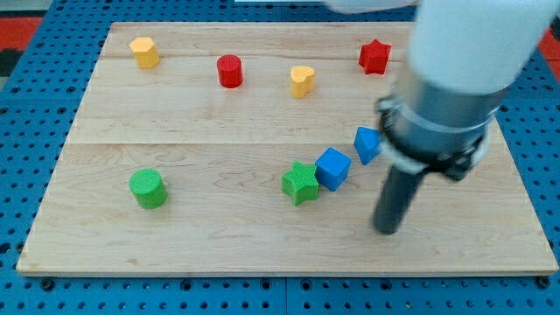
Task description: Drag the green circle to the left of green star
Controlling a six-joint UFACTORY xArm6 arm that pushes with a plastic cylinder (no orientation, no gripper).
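Note:
The green circle (148, 188) is a short green cylinder at the lower left of the wooden board (219, 245). The green star (300, 183) lies near the board's middle, far to the circle's right, touching a blue cube (332, 168). My tip (386, 230) is on the board to the lower right of the green star and the blue cube, apart from every block. The arm's grey and white body hides the board's upper right part.
A second blue block (367, 144) sits up and right of the blue cube, partly beside the arm. Along the top are a yellow hexagon block (144, 52), a red cylinder (230, 71), a yellow heart (302, 80) and a red star (374, 56).

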